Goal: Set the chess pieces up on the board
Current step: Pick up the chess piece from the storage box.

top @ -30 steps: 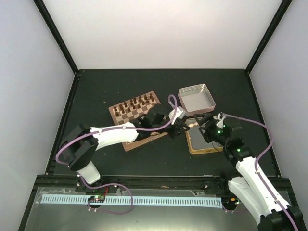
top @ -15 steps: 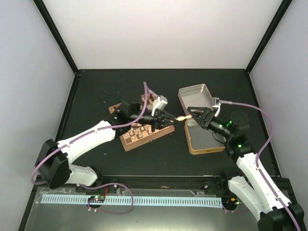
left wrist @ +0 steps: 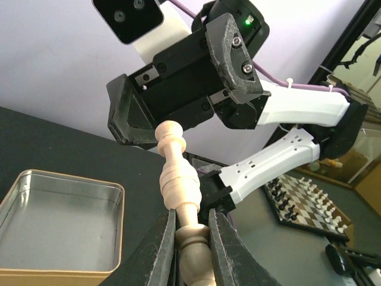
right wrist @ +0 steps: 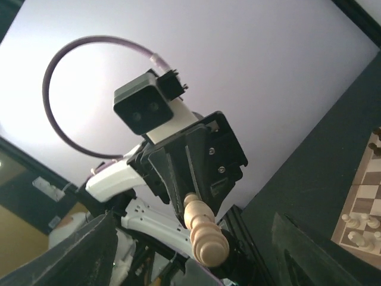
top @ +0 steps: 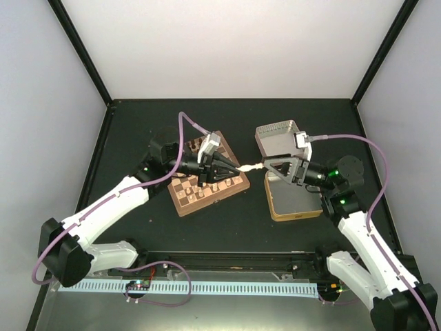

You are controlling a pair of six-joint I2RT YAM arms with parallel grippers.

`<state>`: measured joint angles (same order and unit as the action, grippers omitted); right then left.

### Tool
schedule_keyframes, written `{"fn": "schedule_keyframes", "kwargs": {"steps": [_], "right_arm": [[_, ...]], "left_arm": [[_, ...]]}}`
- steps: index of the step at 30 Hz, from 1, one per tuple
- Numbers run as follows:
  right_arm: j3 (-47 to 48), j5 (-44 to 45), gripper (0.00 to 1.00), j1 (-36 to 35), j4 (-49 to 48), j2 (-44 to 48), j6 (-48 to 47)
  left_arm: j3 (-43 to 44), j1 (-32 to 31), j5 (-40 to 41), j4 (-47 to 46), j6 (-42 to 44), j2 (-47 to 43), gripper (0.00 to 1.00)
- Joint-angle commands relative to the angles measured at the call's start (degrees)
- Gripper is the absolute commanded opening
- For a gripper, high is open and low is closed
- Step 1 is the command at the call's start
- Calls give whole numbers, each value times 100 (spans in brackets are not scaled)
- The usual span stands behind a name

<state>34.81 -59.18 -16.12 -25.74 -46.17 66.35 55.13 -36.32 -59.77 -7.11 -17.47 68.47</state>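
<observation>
Black table (top: 138,124) bearing the board (top: 201,197), gold tin (top: 293,205) (square lid (top: 274,136) nearby).

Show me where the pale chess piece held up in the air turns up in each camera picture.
Top external: pale chess piece mid-picture, just right of the board.
Left wrist: centre, rising from the bottom edge.
Right wrist: lower centre.
Shared landmark: the left tool gripping its base, visible in all three.

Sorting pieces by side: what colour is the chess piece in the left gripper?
Pale cream wood. The chess piece shows best in the left wrist view.
</observation>
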Motion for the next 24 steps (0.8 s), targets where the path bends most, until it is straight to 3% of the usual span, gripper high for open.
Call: {"fn": "schedule_keyframes", "kwargs": {"steps": [1,18,24], "right_arm": [[353,-377,70,-229,-70,-233,-124],[638,-401,27,-585,443,-524,-479],[854,-29,10,-594,1089,-565,-856]], "left_arm": [[133,77,-378,26,84,-38,2],[98,222,-206,-167,-194,-18,1],[53,288,-11,-90,-221,-60,1]]}}
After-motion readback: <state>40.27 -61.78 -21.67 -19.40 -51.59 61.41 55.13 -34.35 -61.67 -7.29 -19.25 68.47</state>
